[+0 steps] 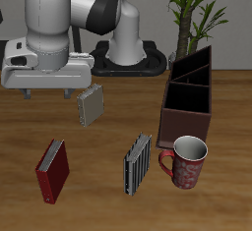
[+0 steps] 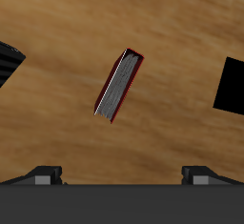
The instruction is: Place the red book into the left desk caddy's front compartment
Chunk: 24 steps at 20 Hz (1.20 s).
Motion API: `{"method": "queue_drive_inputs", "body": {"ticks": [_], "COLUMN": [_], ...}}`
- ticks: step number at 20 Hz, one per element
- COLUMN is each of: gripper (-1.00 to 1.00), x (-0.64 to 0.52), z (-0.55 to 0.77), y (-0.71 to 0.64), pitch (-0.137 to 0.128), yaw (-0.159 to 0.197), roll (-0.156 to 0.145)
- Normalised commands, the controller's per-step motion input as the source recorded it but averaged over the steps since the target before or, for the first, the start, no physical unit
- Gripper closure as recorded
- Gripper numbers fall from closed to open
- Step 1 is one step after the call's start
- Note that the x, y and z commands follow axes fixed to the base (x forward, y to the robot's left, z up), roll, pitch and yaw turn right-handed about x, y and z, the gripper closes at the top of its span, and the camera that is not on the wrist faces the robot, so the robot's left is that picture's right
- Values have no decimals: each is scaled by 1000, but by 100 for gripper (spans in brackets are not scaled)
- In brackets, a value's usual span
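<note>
I see the red book (image 1: 52, 171) standing on the wooden table (image 1: 108, 146) near its front edge, untouched, well apart from the left desk caddy (image 1: 189, 102). My gripper (image 1: 59, 89) hovers above it with fingers apart, holding nothing. Beside the book stand what looks like a striped book (image 1: 137, 162) and a red patterned mug (image 1: 186, 162).

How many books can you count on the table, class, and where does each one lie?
3. The red book stands near the table's front edge; the striped book stands beside the mug; the grey book sits farther back, under the arm. None seem hidden.
</note>
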Motion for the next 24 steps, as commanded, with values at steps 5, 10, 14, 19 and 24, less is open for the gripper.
{"method": "queue_drive_inputs", "body": {"ticks": [5, 10, 14, 19, 24], "gripper": [-100, -100, -100, -100, -100], "x": [198, 300, 315, 244, 259], "z": [-44, -38, -57, -136, -305], "y": [-54, -91, 84, 132, 97], "pitch": [0, -13, -49, -14, 14], "yaw": [20, -48, -40, -45, -22], "roll": [1, 4, 33, 2, 30]}}
